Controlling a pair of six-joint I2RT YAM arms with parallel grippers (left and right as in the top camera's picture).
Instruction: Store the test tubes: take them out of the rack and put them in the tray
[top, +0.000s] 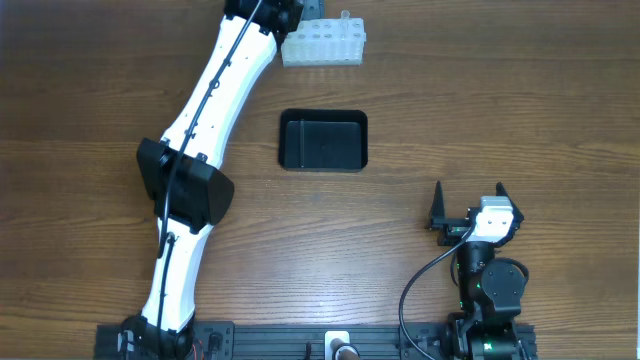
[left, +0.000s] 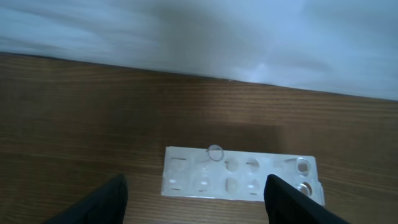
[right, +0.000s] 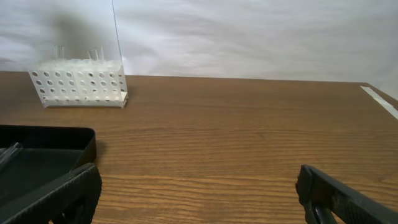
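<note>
From the top view I see the white rack (top: 323, 44) at the upper middle of the frame, on the wooden bench (top: 520, 90). One clear tube (top: 346, 17) stands up from the rack's upper right corner.

My left arm (top: 215, 95) stretches from the bottom left of the frame to the top edge and ends at the rack's left end. The left gripper (left: 194, 190) hangs above the rack with its fingers (left: 109, 199) spread wide and nothing between them (in its wrist view only part of the rack shows in the gap). From that camera I make out one tube rim near the rack's middle and two more at one end.

The black tray (top: 335, 150) lies in the middle of the frame, below the rack and well apart from it. A thin pale line runs along the tray's left inner side. I cannot tell whether it is a tube or only a reflection.

My right arm (top: 487, 280) stands at the lower right of the frame. The right gripper (top: 470, 205) is over bare bench, to the lower right of the tray and clear of it. It too is spread and holds nothing. Its wrist view shows a corner of the tray near one finger, with the rack farther back against the pale wall (right: 249, 37).
</note>
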